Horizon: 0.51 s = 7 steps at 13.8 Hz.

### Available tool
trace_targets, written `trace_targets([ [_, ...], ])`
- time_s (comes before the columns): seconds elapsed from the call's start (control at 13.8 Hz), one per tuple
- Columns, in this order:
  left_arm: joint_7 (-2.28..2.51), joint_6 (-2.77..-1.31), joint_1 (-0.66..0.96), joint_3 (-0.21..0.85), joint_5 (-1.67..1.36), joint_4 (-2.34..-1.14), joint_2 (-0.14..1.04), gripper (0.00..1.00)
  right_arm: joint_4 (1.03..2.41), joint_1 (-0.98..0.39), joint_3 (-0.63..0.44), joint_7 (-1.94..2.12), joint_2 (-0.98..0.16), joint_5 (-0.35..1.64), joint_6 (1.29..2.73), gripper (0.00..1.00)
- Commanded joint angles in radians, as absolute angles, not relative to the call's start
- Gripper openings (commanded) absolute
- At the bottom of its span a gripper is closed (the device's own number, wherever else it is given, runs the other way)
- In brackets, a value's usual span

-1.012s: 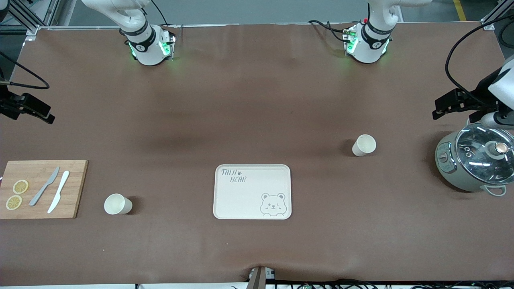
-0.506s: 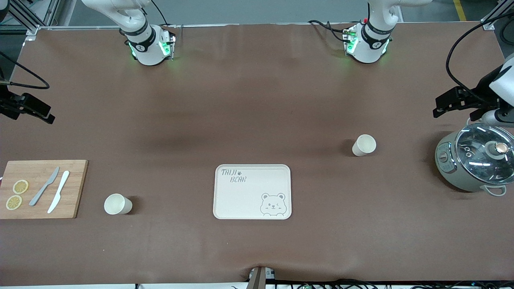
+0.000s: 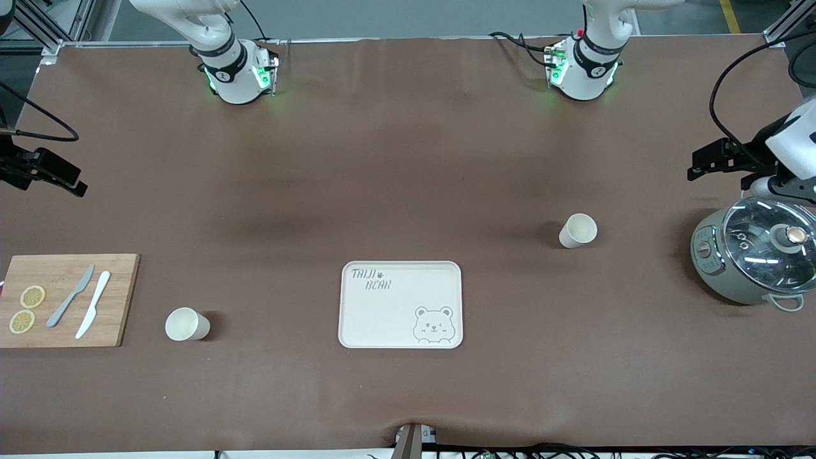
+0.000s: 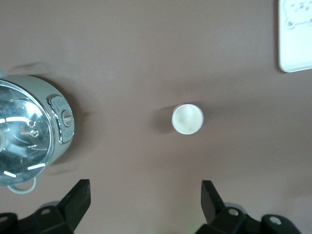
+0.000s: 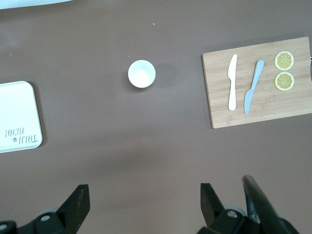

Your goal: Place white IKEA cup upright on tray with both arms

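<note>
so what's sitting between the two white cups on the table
The cream tray lies between the cup by the cutting board and the cup by the cooker, clearest in the front view. The rest of that stretch is bare brown table cover.

two white cups (image 3: 578, 230) (image 3: 187, 324); one tray (image 3: 400, 305); one cutting board (image 3: 121, 299); two knives (image 3: 70, 296) (image 3: 93, 305); two lemon slices (image 3: 32, 296) (image 3: 21, 321); one lidded pot (image 3: 752, 258)

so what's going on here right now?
Nothing is held yet. The tray sits bare mid-table. Two white cups stand upright on the table: one cup toward the left arm's end, the other cup beside the cutting board at the right arm's end. The left gripper hangs open by the pot; the right gripper hangs open at its own end.
</note>
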<state>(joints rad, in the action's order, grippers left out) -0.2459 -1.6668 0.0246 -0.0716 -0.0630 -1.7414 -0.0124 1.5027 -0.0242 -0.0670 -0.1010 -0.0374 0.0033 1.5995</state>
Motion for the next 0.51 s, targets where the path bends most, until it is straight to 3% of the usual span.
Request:
trace_targets([
  [0.0, -0.291, -1.856, 0.008, -0.061, -0.049, -2.05, -0.181, 1.0, 1.517, -0.028, -0.074, -0.091, -0.02, 0.02, 1.605, 1.0],
  [0.43, -0.284, -2.127, 0.011, -0.038, -0.06, -2.305, -0.21, 1.0, 1.517, -0.026, -0.074, -0.091, -0.02, 0.02, 1.605, 1.0],
])
